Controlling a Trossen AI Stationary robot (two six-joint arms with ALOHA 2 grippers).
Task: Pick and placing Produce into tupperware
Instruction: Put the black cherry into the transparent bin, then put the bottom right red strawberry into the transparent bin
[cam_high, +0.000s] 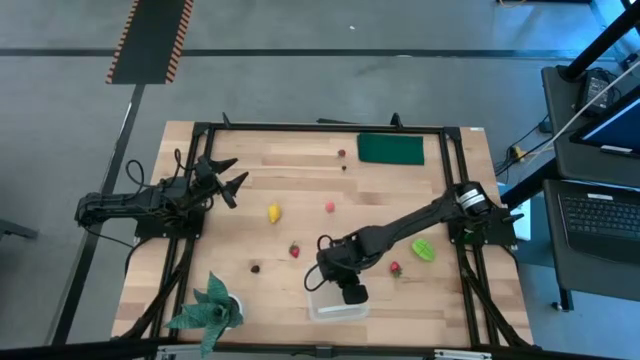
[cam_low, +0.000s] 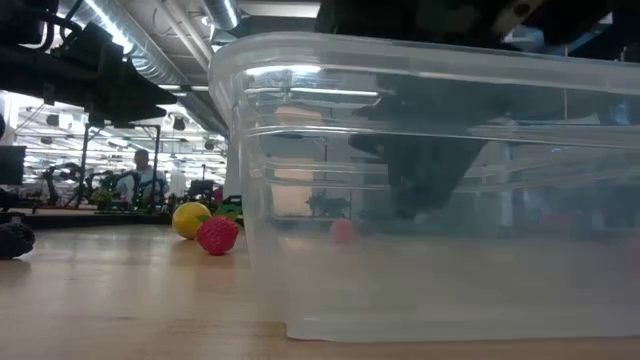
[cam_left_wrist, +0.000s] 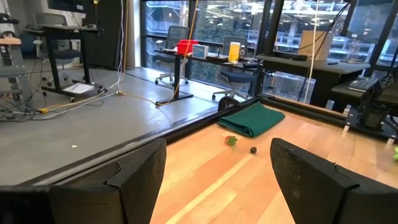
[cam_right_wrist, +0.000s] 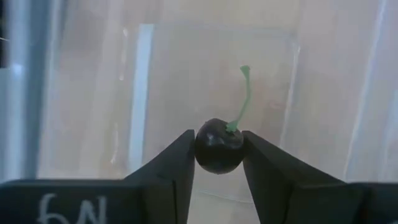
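— Hovering over the tupperware (cam_high: 325, 306) near the bench's front edge, our right gripper (cam_right_wrist: 217, 163) has its fingers clamped on a dark cherry (cam_right_wrist: 218, 145) with a green stem, right?

— Yes, we see the clear floor of the container beneath it. Our left gripper (cam_high: 228, 176) waits by the left edge, fingers spread with nothing between them.

— Where do we find the remaining produce?

— On the bench: a yellow lemon (cam_high: 273, 212) and a pink berry (cam_high: 329, 207) mid-bench, a red strawberry (cam_high: 294, 250), a dark piece (cam_high: 255, 268), another red berry (cam_high: 395, 267), and a light green piece (cam_high: 424, 248) towards the right edge. Two small pieces lie beside the green pad (cam_high: 391, 149) at the back edge.
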